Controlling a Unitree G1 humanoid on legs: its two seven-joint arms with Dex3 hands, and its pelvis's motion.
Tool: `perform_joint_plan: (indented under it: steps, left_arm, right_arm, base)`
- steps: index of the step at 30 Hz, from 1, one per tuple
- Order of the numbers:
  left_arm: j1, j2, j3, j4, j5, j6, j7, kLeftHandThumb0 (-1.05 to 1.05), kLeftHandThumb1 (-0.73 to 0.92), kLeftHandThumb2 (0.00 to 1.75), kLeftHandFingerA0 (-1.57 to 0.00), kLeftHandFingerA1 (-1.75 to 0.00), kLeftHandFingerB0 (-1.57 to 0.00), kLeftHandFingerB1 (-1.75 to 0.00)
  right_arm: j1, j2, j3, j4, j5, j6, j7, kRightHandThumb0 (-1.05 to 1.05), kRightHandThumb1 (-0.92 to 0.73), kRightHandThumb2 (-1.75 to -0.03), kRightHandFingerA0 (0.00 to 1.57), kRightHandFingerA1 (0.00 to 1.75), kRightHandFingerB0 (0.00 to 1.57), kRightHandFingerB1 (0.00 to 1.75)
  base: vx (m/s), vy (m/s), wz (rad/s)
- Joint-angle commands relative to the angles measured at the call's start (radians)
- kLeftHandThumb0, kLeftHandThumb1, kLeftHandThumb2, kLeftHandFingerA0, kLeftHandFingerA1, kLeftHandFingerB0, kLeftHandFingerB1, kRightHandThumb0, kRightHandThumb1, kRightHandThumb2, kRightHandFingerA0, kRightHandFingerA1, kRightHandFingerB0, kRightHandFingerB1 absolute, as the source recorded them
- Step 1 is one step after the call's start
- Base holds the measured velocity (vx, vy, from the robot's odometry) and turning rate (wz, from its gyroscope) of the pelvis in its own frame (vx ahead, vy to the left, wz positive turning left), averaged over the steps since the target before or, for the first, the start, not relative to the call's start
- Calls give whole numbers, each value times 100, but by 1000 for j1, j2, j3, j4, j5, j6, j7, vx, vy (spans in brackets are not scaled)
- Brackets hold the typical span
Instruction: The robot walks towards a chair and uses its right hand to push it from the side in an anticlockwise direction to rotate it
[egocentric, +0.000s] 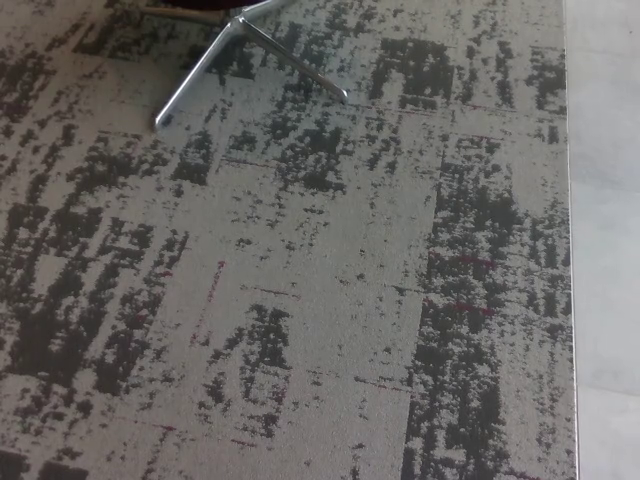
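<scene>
Only the chair's shiny metal star-shaped base (235, 50) shows; it probably swivels easily if I push the seat's side. My fingers are out of view.

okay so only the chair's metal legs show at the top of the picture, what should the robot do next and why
Probably keep walking forward, veering slightly left. Only the chair base shows, at the top edge across the patterned carpet, and neither hand is in view, so the chair seems too far to push.
</scene>
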Motion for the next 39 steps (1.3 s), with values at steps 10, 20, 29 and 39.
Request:
perform_joint_plan:
  steps: [10, 20, 29, 39]
  left_arm:
    - [-19, 3, 34, 27, -44, -100, -15, -80, 59, 97, -19, -53, -8, -40]
    - [-24, 5, 32, 36, -62, -95, -22, -83, 61, 96, -23, -53, -9, -40]
    - [-24, 7, 30, 36, -69, -109, -34, -75, 75, 64, -23, -43, -12, -23]
    - [-31, 8, 32, 37, -78, -109, -37, -75, 73, 63, -30, -42, -20, -28]
  right_arm:
    - [-2, -19, -26, 36, 40, -124, -25, -75, -49, -86, 24, 53, 2, 37]
    - [-8, -62, 94, 45, -44, -118, 12, -84, -75, -63, 21, 54, 0, 31]
    - [-17, -68, 143, 55, -41, -110, -21, -99, -69, -104, 25, 63, 6, 23]
    - [-18, -59, 116, 58, -8, -118, -13, -84, -75, -62, 19, 47, 0, 39]
  base:
    - [0, 0, 0]
    - [29, 7, 1]
    - [65, 73, -4]
    - [197, 239, -2]
